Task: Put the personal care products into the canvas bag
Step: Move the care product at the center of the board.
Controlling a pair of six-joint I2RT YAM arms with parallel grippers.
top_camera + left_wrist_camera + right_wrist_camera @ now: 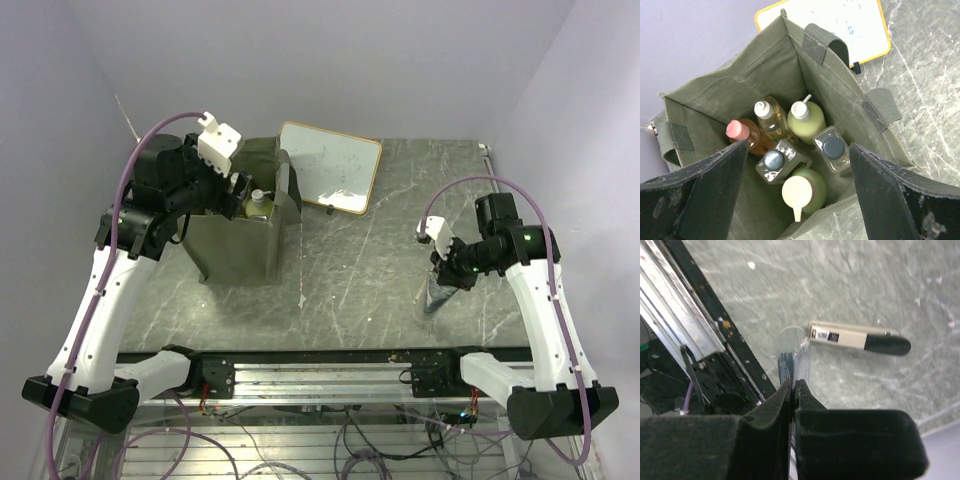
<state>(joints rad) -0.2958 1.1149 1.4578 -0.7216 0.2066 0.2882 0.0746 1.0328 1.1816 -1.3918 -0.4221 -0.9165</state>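
The olive-green canvas bag (235,245) stands open at the left of the table and fills the left wrist view (765,70). Inside stand an orange bottle with a pink cap (737,131), an amber bottle (766,113) and a yellow-green bottle (803,116) with white pumps, two clear bottles with black caps (774,161) (834,149), and a green bottle with a pale top (801,190). My left gripper (799,147) is open and empty just above the bag's mouth (238,188). My right gripper (793,383) is shut on a thin clear plastic piece (800,357), low over the table at the right (440,272).
A wood-framed whiteboard (330,166) lies behind the bag to its right (840,25). A beige marker with a black cap (860,338) lies on the table beyond the right gripper. The metal rail (320,372) runs along the near edge. A small dark object (303,298) lies at the whiteboard's near edge.
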